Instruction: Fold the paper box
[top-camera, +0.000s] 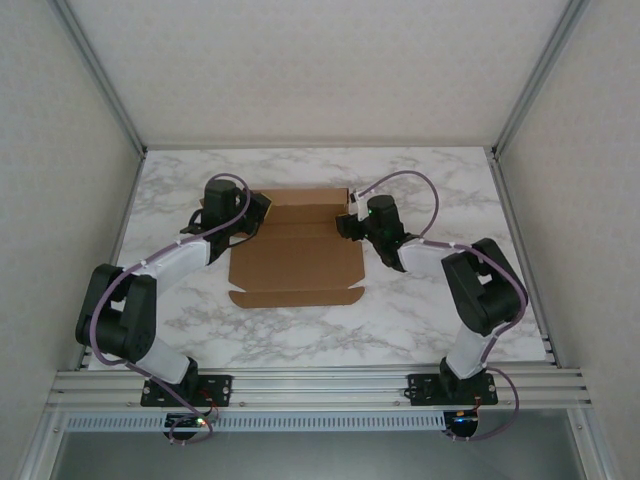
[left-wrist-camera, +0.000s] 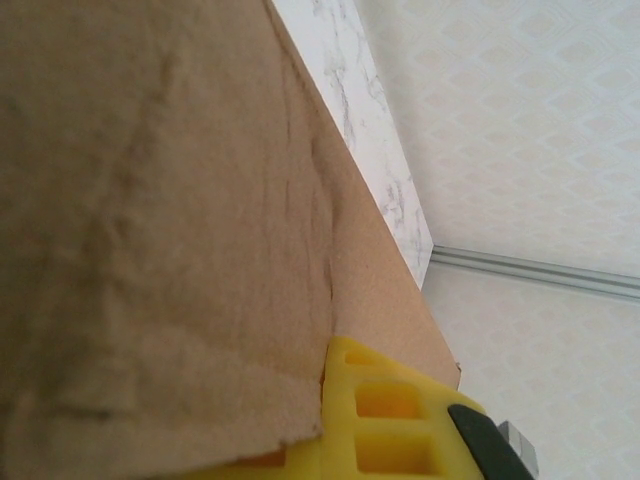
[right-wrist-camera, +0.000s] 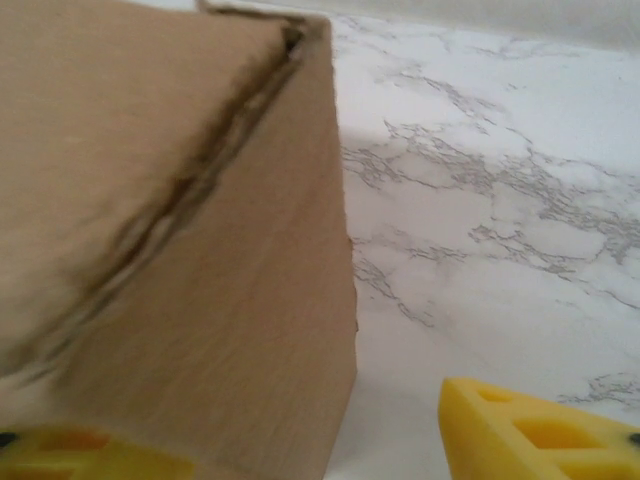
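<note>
While the paper box (top-camera: 295, 255) lies near the middle of the marble counter (top-camera: 430, 310), creased across its far half, two robot arms meet it at its far corners. At the box's 10 o'clock corner, the left claw (top-camera: 250, 213) is clamped tight on the cardboard. Its wrist camera shows the brown sheet running right up against a yellow finger (left-wrist-camera: 400, 425) at 6 o'clock in that view. Along the box's 6 o'clock edge, nearest the arm bases, a long narrow flap lies flat on the counter. At the 2 o'clock corner, the right claw (top-camera: 347, 222) stands with its jaws wide and grips nothing. Seen from its wrist, an upright cardboard corner rises between the jaws. The corner sits close to the left-hand side and apart from the outer finger (right-wrist-camera: 535, 430), with bare marble showing in the gap.
</note>
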